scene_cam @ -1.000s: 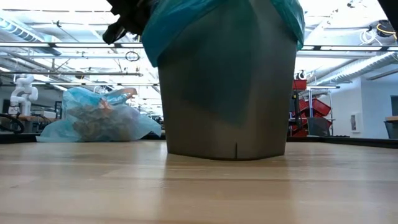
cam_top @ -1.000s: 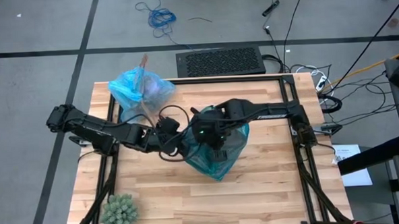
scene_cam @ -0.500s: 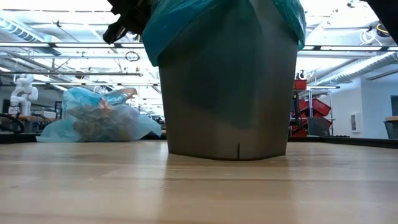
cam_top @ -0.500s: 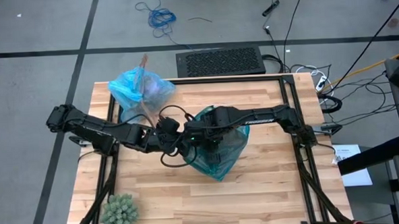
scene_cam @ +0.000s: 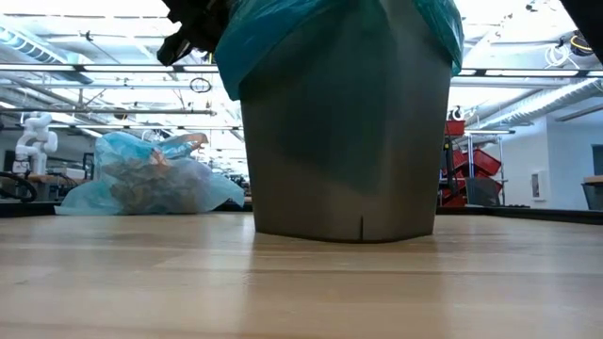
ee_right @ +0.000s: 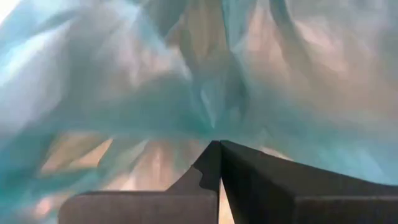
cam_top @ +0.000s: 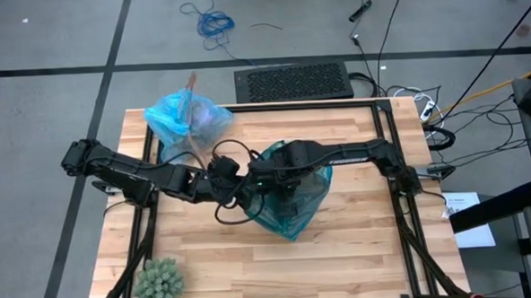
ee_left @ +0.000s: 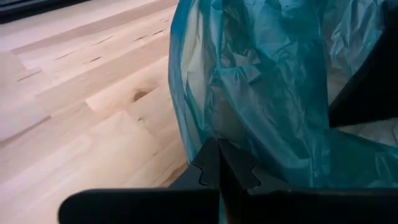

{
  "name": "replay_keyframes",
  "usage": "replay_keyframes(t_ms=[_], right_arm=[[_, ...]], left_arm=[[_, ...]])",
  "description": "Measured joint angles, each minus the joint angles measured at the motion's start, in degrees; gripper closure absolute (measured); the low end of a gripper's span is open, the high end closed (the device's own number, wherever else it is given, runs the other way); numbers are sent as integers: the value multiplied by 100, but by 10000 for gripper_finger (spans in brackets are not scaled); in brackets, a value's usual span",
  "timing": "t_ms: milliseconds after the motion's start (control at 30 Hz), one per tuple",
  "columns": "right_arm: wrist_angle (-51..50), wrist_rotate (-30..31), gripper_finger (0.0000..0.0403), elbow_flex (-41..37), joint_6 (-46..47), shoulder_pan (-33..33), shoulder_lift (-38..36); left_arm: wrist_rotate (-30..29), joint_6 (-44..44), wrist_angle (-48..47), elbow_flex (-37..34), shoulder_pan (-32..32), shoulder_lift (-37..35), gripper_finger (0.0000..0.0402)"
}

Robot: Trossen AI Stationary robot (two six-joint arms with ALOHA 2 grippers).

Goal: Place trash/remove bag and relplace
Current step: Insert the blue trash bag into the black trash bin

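Observation:
A grey bin stands mid-table with a darker teal-green bag draped over its rim. My left gripper is at the bin's left side, shut at this teal bag's hanging film. My right gripper is shut and points down inside the teal bag's mouth, with film all around it. The light sky-blue bag rests on its bottom at the table's far left, and brown trash shows through it. My left gripper has nothing between its two shut fingertips, with the teal bag's overhanging film just beyond them, at the bin's left side. The fingers slant down from the table's left. The film hangs in slack folds over the bin's rim. My right gripper: I cannot tell whether its shut tips touch the film ahead.
A green spiky ball sits at the table's near left corner. A black grille box lies on the floor beyond the far edge. Bare wood lies along the near side and to the right of the bin.
My right gripper has sunk deeper into the teal bag's mouth and shifted a little toward the table's left, tipping more steeply down. Its fingers have stayed shut.

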Motion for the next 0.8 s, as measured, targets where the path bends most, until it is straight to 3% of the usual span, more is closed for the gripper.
replay_keyframes(t_ms=[333,433,567,633,800], right_arm=[[125,213,403,1,769,201,-1324],[764,-224,403,28,743,139,-1606],[1068,-1231,403,-19,411,30,-1325],[892,-1102,403,-183,332,12,-1163],[508,153,403,-941,302,-3,-1260]], left_arm=[[58,34,19,52,0,-51,402],[63,77,40,52,0,-168,402],[51,213,-200,52,4,-529,402],[-37,178,-480,52,4,-868,402],[-426,187,-648,61,-45,-1970,402]])
